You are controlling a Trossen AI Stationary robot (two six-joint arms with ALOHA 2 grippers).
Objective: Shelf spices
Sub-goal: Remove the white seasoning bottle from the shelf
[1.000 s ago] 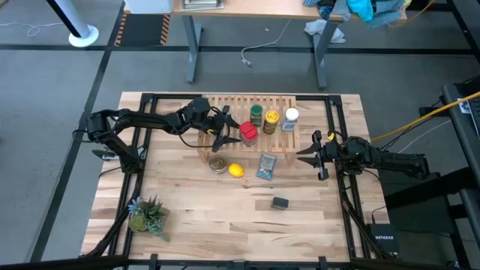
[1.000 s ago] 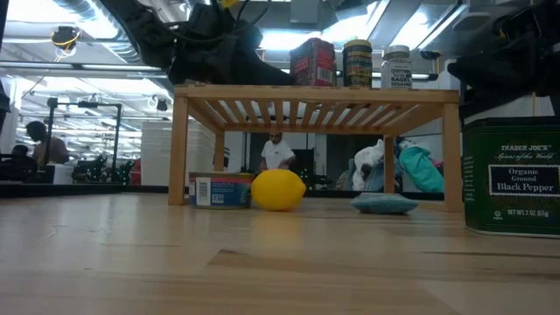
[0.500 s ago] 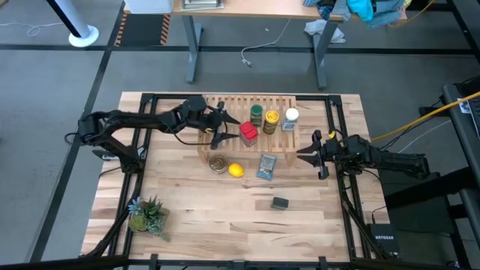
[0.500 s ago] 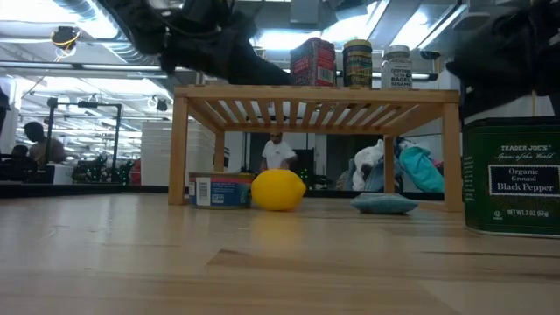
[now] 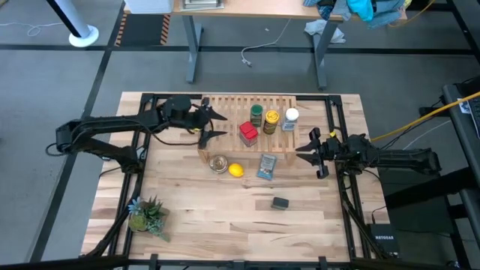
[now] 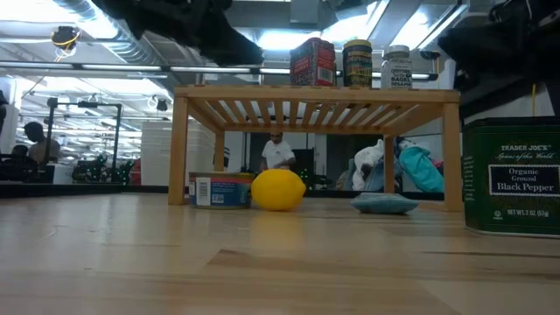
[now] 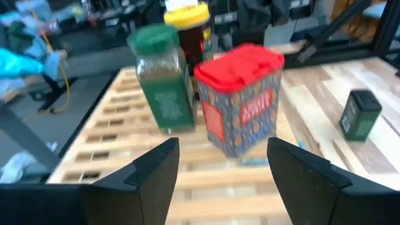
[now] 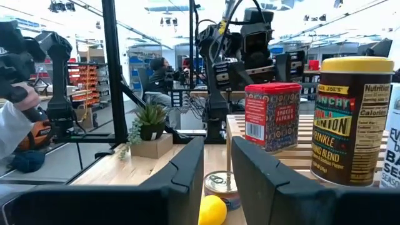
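The light-wood shelf [image 5: 225,109] stands at the table's far middle. On its slats stand the red tin [image 5: 248,133] [image 7: 240,100], the green-lidded jar [image 5: 256,114] [image 7: 164,78], the yellow-lidded jar [image 5: 271,120] and the white-lidded jar [image 5: 291,118]. The dark grey tin [image 5: 280,203] [image 6: 512,175] stands on the tabletop near the front. My left gripper [image 5: 216,124] [image 7: 222,156] hovers open over the shelf's left part, a short way left of the red tin, touching nothing. My right gripper [image 5: 304,153] [image 8: 215,147] waits open, right of the shelf.
Below and in front of the shelf lie a silver round tin [image 5: 218,163], a lemon [image 5: 235,170] and a flat blue packet [image 5: 266,166]. A small potted plant [image 5: 146,214] stands at the near left corner. Bare wood lies between plant and dark grey tin.
My left gripper has drawn back from beside the red tin toward the table's left edge, staying open over the shelf. The red tin and the jars have stayed where they stood. The right arm has risen slightly.
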